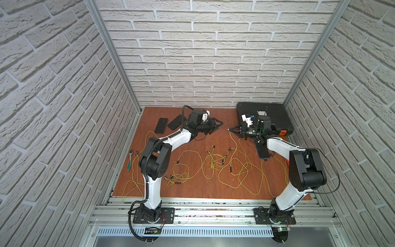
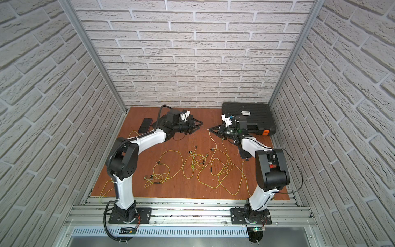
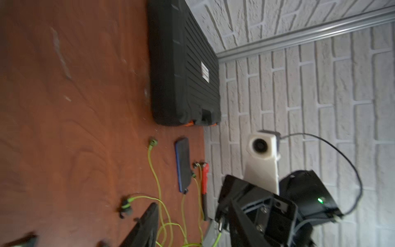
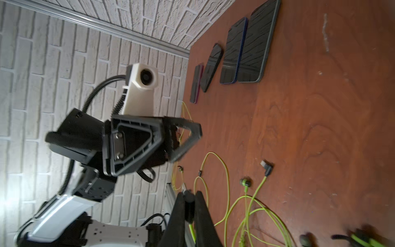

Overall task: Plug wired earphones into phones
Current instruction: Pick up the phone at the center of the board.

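Seen from above, two robot arms face each other over the far half of a reddish wooden desk (image 1: pixel 203 190).

The right claw (image 1: pixel 230 129) is pinched narrow on the small dark plug (image 4: pixel 189 202) of one of the wired earphones. Its yellow-green cord trails down toward 6 o'clock into the loose tangle of cords (image 1: pixel 213 161).

The left claw (image 1: pixel 217 126) hangs spread wide and holds nothing, its tips pointing at 3 o'clock toward the plug.

Four phones (image 4: pixel 234 50) lie flat in a row at about 10 o'clock on the desk. They are at 9 o'clock from the held plug, beyond the left claw. Their long axes run roughly 1 to 7 o'clock.

A fifth phone (image 1: pixel 263 149) lies by the right arm with a cord already at its near end.

The left arm is much nearer the row, so it seems best placed to fetch a phone to the plug.
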Available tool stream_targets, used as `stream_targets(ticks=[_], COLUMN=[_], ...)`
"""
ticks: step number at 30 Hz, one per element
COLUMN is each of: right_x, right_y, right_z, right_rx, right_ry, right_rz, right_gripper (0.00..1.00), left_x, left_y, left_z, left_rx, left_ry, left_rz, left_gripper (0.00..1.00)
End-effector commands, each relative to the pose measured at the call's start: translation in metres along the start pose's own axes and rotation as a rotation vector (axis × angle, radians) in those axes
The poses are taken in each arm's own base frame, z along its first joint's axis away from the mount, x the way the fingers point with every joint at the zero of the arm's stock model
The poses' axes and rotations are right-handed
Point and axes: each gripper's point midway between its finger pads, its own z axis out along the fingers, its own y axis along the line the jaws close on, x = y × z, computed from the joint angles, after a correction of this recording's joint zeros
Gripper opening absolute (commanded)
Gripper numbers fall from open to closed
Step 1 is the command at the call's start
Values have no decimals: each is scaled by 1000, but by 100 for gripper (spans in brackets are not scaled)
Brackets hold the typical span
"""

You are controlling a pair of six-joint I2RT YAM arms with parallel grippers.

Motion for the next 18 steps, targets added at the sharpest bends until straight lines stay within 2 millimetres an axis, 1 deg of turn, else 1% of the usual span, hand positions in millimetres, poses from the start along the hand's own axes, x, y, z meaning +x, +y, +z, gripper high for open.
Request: stream_targets(ticks=[1,5,8,10,11,12,13,15,18], right_x=[1,9,18,24,26,28,30,33,36], right_y=[5,-8,-12,-14,-15,-14,-16,-19,-22], right_z=[-19,-38,-49,-55,-58,-60,-62,-63,-63], right_rx=[135,279,338,365,377,383,390,401,404], right_ry=[-36,-71,-78,-76,-76,-76,-76,-72,-66], right_rz=[-117,-148,-171,-181,-186,-193,-197,-198,-200], right_gripper=[6,6,6,6,6,6,6,6,6], left_x=[-31,-59,-78,-88,-95,-101,-105,-113,-116], left_y=[36,82,109,125,130,135,144,153,167], left_z=[-19,-23,-20,-15,-11,-6,-1,8,17], left_rx=[-235,-503,-635,-693,-707,-715,-729,-743,-758], left_ry=[-53,-31,15,40,47,48,50,43,36], left_rz=[104,228,283,310,326,335,339,354,365], left_gripper=[57,57,60,66,70,72,73,75,76])
